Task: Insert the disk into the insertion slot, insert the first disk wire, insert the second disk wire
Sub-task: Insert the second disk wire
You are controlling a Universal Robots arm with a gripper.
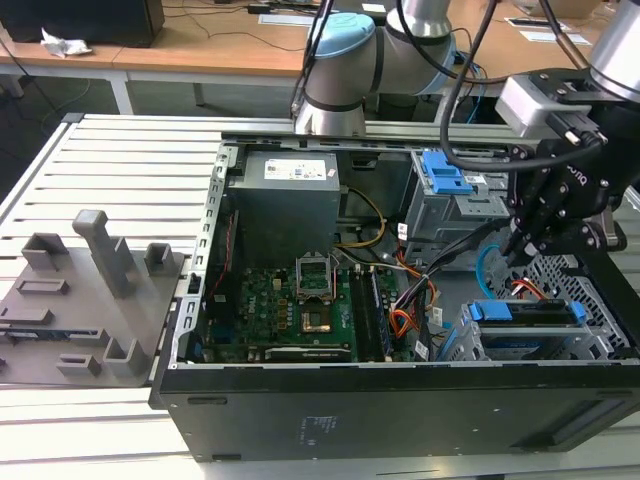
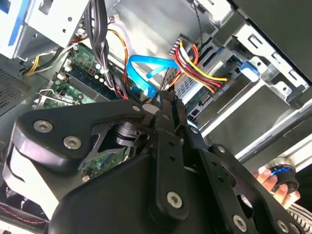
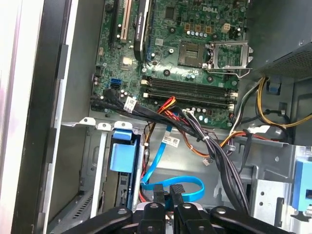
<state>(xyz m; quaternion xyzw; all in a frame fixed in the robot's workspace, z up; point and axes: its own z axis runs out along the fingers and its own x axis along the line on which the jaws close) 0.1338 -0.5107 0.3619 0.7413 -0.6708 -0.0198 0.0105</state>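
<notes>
You're working with the second disk wire (image 3: 171, 188), the thin, flat, light blue ribbon lying in a loop on the floor of the computer case (image 1: 400, 415). The case stands toward the near edge of the bench (image 1: 120, 170), at the exterior view's right. The end effector (image 3: 167, 194) has its fingers drawn nearly together, and they look clamped on the wire where the loop meets its dark plug end.

Expect the wire to be very light, limp and springy. It will bend and twist readily, so it won't steer the plug for you. A hold on the rigid plug body should serve better than one on the ribbon, which is smooth and could slide or kink. The plug's contacts are probably delicate, so squareness matters more than force.

The disk (image 1: 528, 312) already sits in the insertion slot (image 1: 468, 340), its blue bracket uppermost, in the case's corner nearest the bench's near edge.

The first wrist view gives you the whole loop and the motherboard (image 3: 185, 48) beyond it. The second wrist view instead shows the wire rising to the fingertips beside the red, yellow and black wire bundle (image 2: 197, 61), and a person's hand (image 2: 265, 178) near the case edge. The exterior view shows the seated disk and the end effector poised above the slot.
</notes>
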